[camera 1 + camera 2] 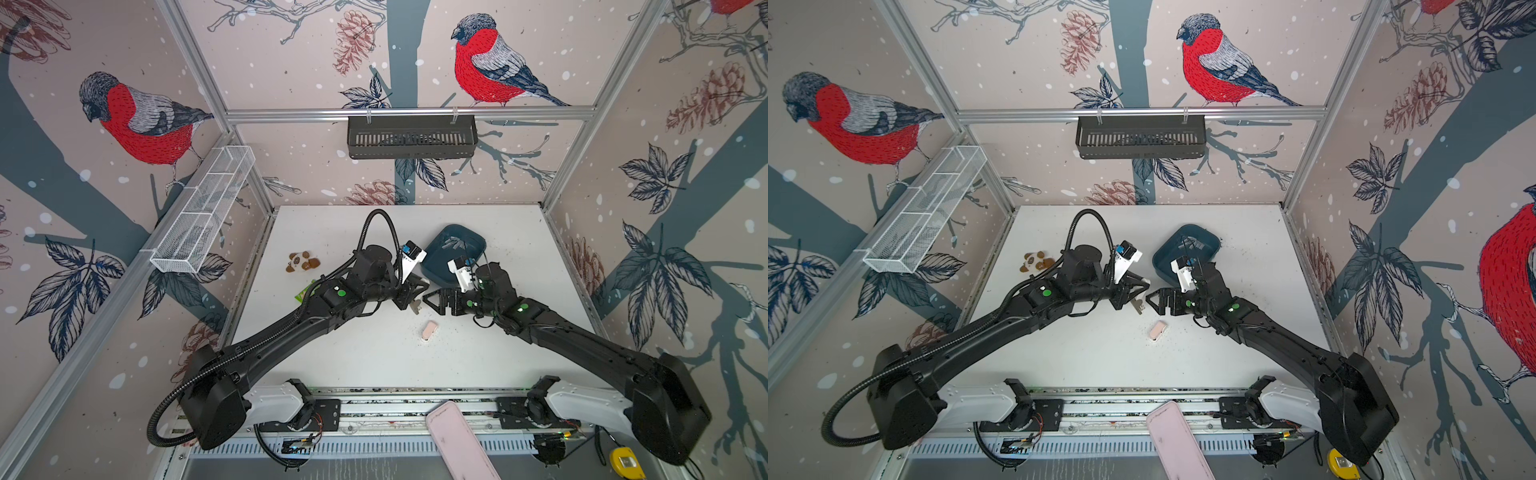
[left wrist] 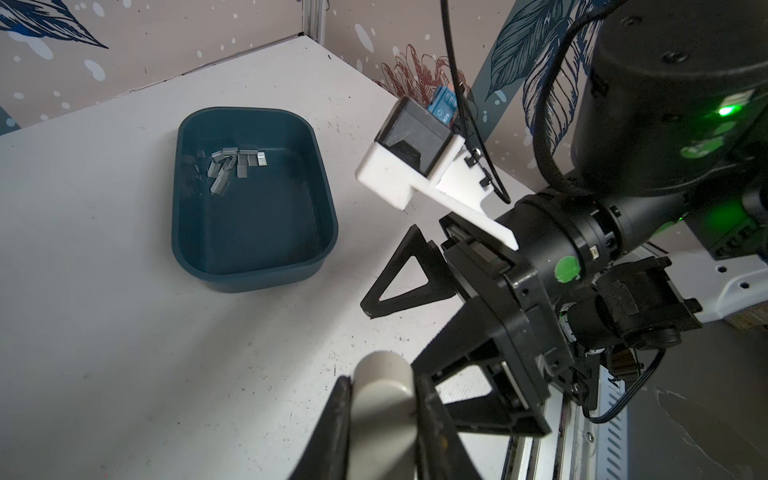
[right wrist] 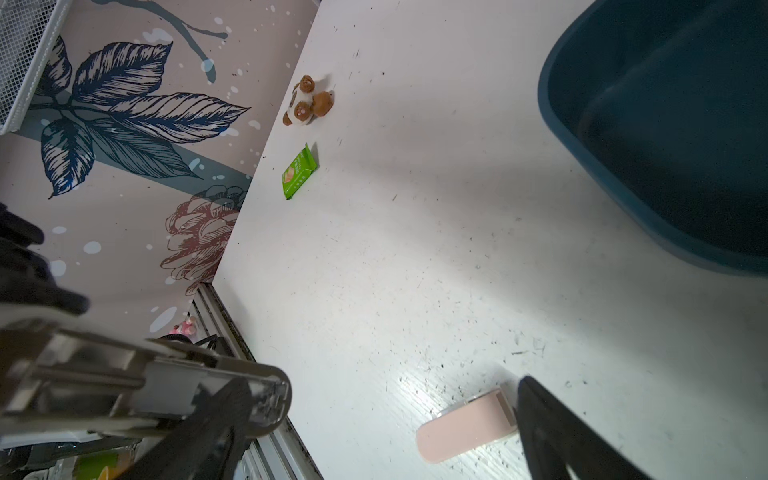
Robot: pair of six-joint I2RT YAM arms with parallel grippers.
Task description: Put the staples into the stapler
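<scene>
My left gripper [image 2: 382,379] is shut on a small cream stapler [image 2: 384,409] above the middle of the table; both top views show it [image 1: 415,307] [image 1: 1139,308] hanging from the jaws. In the right wrist view this stapler [image 3: 145,386] stands opened, with its metal rail showing. My right gripper [image 1: 428,297] [image 3: 382,432] faces it, open and holding nothing, with one finger close to the stapler's end. The staples [image 2: 232,166] [image 1: 453,243] lie as several grey strips in a dark blue tray [image 2: 249,274] behind both grippers. A pink stapler [image 1: 429,330] [image 3: 465,428] lies on the table just below the right gripper.
A panda toy [image 1: 302,262] and a green packet [image 3: 299,170] lie at the table's left side. A long pink object [image 1: 457,440] and a yellow tape measure [image 1: 625,461] sit at the front rail. A white wire basket [image 1: 203,212] hangs on the left wall and a black one [image 1: 411,137] on the back wall.
</scene>
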